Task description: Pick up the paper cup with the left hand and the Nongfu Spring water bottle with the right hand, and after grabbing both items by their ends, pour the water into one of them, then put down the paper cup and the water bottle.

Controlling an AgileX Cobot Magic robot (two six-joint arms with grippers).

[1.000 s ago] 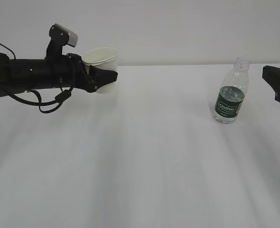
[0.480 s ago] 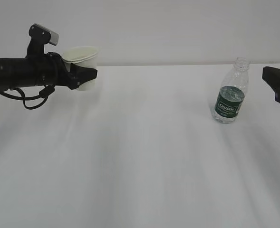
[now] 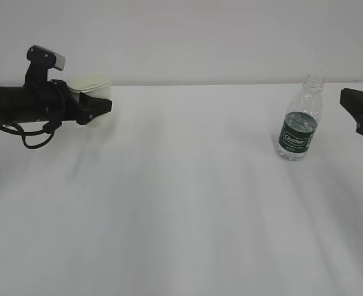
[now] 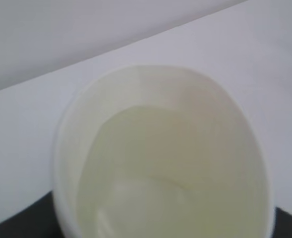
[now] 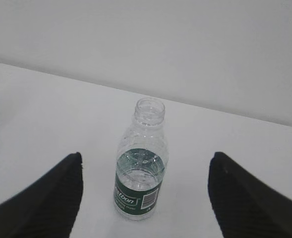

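Right wrist view gives me my right hand [image 5: 145, 198] with jaws wide apart, the water bottle [image 5: 140, 183] upright on the table [image 3: 181, 216] between and beyond them. Far left, my left hand [image 3: 98, 106] clamps the paper cup [image 3: 93, 98].

big flat white table top [image 3: 181, 216] fills most of the view | smooth, soft grey shadows on it | plain pale grey-white wall [image 3: 218, 37] stands behind | table meets wall in one straight line at the back
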